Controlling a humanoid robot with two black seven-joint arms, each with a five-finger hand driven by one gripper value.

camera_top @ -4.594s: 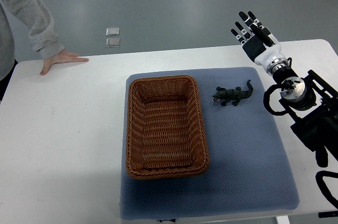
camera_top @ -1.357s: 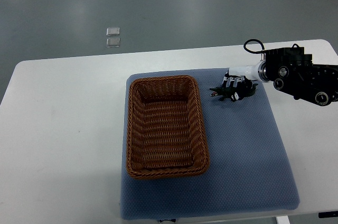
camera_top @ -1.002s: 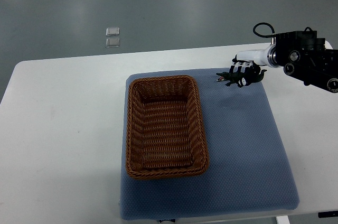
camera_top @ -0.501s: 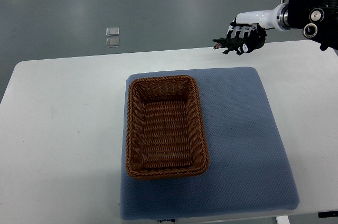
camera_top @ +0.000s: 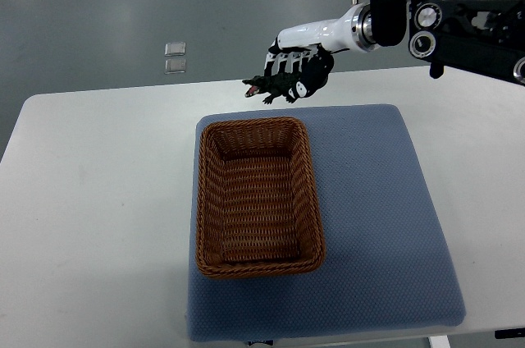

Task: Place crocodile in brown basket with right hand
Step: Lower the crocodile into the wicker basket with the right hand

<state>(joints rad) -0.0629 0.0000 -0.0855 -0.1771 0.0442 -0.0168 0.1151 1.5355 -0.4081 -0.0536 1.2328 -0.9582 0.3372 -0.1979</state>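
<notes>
My right hand (camera_top: 294, 71) reaches in from the upper right, fingers curled down around a dark green toy crocodile (camera_top: 277, 84). The crocodile hangs in the air, head pointing left with its mouth open, above the table's far edge and just beyond the far rim of the brown wicker basket (camera_top: 256, 128). The basket lies lengthwise on the left part of a blue mat (camera_top: 377, 217) and has nothing in it. No left arm shows.
A white table (camera_top: 98, 200) carries the mat. Grey floor lies beyond it, with two small pale squares (camera_top: 175, 57) on it. The black and white right forearm (camera_top: 426, 20) spans the upper right corner.
The right hand came down on the crocodile lying on the mat, closed on it, lifted it and carried it left toward the basket's far end. The person seen at the far left earlier is gone.
</notes>
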